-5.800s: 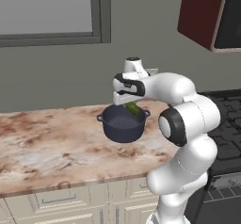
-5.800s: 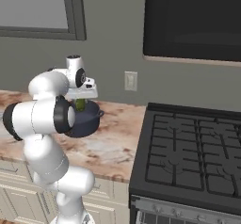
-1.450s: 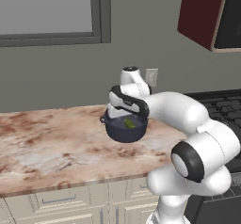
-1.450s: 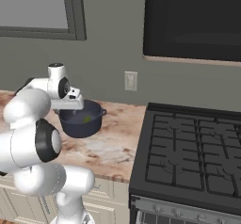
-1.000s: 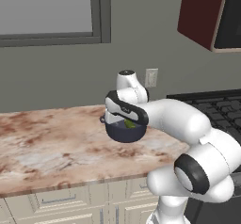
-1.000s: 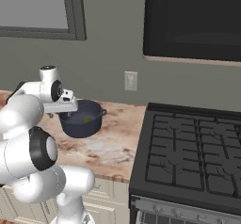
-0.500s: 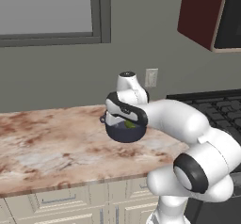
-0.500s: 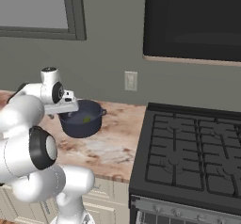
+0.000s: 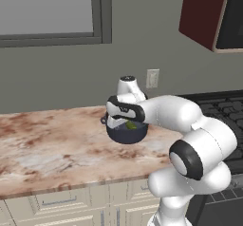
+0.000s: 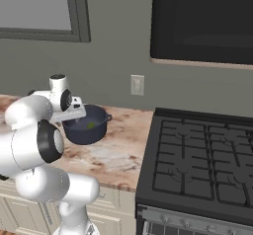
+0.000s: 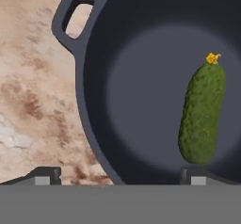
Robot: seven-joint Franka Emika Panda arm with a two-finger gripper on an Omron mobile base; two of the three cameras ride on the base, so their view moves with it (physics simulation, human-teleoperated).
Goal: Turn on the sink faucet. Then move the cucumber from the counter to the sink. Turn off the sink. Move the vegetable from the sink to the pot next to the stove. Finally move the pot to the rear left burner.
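A: Where's the cucumber [image 11: 202, 119] now?

B: Lying on the floor of the pot [image 11: 141, 100], over toward three o'clock in the hand view, with its small yellow tip pointing to twelve. Nothing is touching it.

A: And the hand [image 11: 120, 175]?

B: Released, fingers spread wide and holding nothing. It hangs low over the pot's wall: one fingertip sits outside the pot above the worktop [image 11: 33, 100], the other inside near the cucumber's blunt end, so the rim runs between them.

A: So which step are we on?

B: I'd say the vegetable is delivered and the last step is starting: carrying the pot to the rear left burner. The hand looks lined up to pinch the rim.

A: Where does the pot sit in relation to the stove [image 10: 197, 165]?

B: In the right base view the pot [image 10: 88, 125] rests on the worktop [image 10: 118, 152] at about nine o'clock from the stove, near it but apart. The target burner is the far one on the side nearest the pot.

A: What does the next move need?

B: Sink a little, clench firmly on the wall, lift clear of the worktop, then swing across and set it level on the grate, keeping it upright so the cucumber doesn't roll out
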